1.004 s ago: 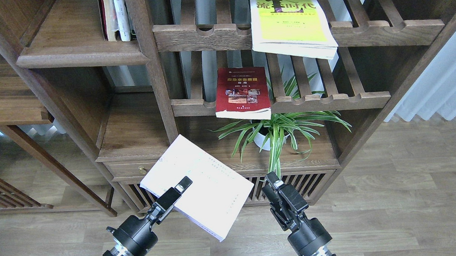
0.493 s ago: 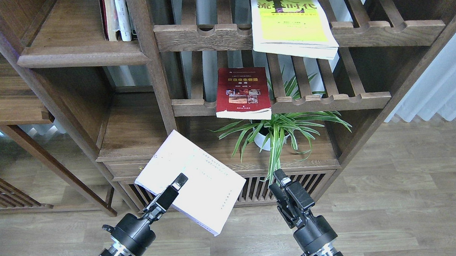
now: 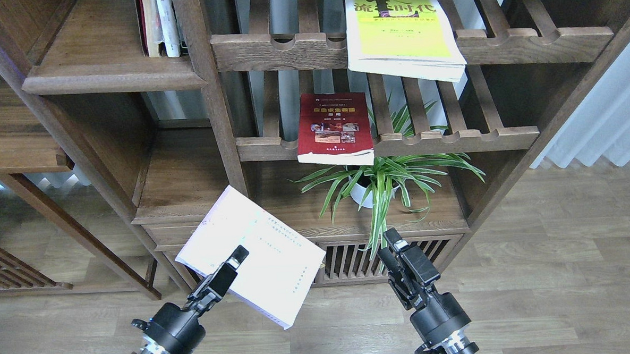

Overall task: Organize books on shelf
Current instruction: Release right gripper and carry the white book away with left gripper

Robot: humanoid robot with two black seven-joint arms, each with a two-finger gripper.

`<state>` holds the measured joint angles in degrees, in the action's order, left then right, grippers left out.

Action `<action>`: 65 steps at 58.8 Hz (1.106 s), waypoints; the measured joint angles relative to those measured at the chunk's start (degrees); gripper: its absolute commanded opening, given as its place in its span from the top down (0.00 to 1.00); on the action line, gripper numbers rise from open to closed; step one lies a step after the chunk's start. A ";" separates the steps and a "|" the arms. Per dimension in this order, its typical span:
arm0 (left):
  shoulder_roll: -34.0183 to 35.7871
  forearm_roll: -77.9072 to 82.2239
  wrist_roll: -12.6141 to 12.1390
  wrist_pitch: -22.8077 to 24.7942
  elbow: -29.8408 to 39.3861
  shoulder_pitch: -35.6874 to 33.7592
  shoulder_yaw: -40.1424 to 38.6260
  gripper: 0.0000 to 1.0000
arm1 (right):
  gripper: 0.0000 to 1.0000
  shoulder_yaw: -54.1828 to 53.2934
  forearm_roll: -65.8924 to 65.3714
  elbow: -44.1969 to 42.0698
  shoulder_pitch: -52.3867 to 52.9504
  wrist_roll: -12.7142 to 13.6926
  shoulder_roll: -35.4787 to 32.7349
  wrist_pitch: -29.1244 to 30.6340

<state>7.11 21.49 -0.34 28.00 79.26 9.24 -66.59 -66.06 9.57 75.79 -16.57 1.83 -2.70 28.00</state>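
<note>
since a second ago the pale lavender-white book [image 3: 254, 254] has drifted left, clamped flat in the left gripper [image 3: 232, 260]. faint print lines cross its cover. the right gripper [image 3: 395, 243] holds nothing, its finger gap hard to tell.

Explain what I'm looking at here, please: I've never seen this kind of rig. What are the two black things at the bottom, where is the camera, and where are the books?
The camera sits in the robot's head, looking forward and down at a wooden bookcase. The two black things are its arms, each ending in a two-finger pincer. The left pincer is shut on a white book, holding it tilted in the air in front of the bookcase. The right pincer holds nothing; its fingers are too dark to tell open from shut.

A yellow-green book lies flat on the upper slatted rack, hanging over its front rail. A dark red book lies on the lower slatted rack, also overhanging. Below them is a potted plant. On the solid shelf at top left, a few books already stand upright.
</note>
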 measured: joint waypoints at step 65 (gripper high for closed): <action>-0.35 1.59 -3.58 0.00 0.03 9.74 -14.34 0.94 | 0.20 0.30 0.01 -1.28 1.75 0.01 0.13 0.00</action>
<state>6.76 23.08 -3.92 28.00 79.29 18.98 -80.93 -65.76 9.58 74.51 -14.82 1.84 -2.57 28.00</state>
